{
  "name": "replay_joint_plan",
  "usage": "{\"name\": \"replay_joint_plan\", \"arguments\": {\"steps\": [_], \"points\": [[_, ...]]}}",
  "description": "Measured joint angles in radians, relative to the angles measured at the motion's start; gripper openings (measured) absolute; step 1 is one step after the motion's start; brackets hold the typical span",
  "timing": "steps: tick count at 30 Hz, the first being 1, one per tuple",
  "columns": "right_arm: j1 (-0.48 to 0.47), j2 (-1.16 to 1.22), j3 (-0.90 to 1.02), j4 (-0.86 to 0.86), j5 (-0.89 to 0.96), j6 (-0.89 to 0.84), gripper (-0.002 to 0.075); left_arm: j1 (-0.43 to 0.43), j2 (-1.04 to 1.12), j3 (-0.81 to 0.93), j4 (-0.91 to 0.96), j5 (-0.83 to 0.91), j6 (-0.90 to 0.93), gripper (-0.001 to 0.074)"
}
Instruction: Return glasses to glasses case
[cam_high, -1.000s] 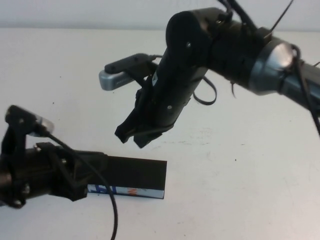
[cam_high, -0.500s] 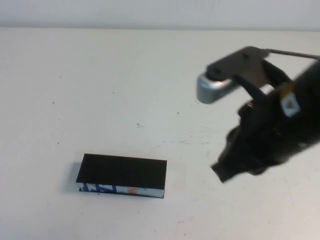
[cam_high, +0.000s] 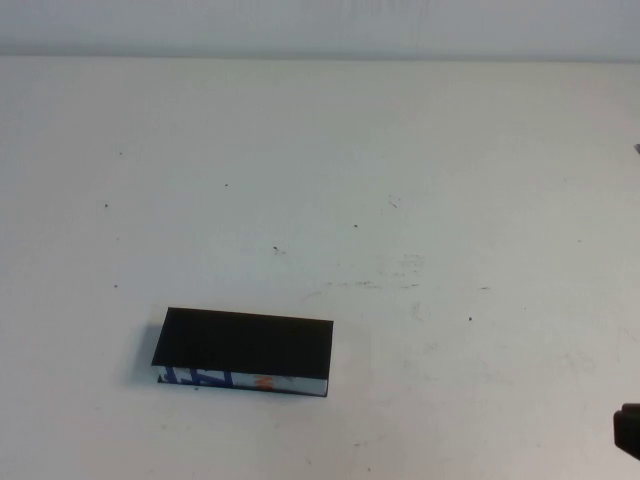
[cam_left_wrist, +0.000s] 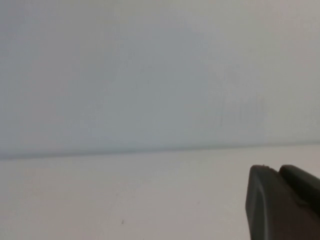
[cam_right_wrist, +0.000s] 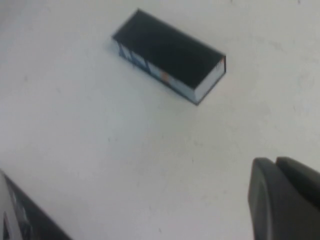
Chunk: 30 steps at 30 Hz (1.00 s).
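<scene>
Your glasses case (cam_high: 243, 352) lies closed on the surface (cam_high: 420, 180), matte black lid up, printed side showing, well away from both tools; glasses unseen, presumably inside. Both arms have pulled off since a second ago. Left tool (cam_left_wrist: 282, 202) and right tool (cam_right_wrist: 285, 200): both closed and empty.
</scene>
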Motion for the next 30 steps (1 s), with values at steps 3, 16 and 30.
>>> {"name": "replay_joint_plan", "arguments": {"steps": [3,16,30], "points": [[0.000,-0.117,0.122,0.002,-0.199,0.005,-0.0013,0.000,0.000,0.071,-0.004,-0.056,0.014,0.0000],[0.000,-0.210,0.508,0.010,-0.818,0.008,-0.0013,0.000,0.000,0.081,-0.042,-0.130,0.035,0.0000],[0.000,-0.212,0.515,-0.022,-0.688,0.003,-0.0013,0.000,0.000,0.081,-0.043,-0.131,0.035,0.0000]]}}
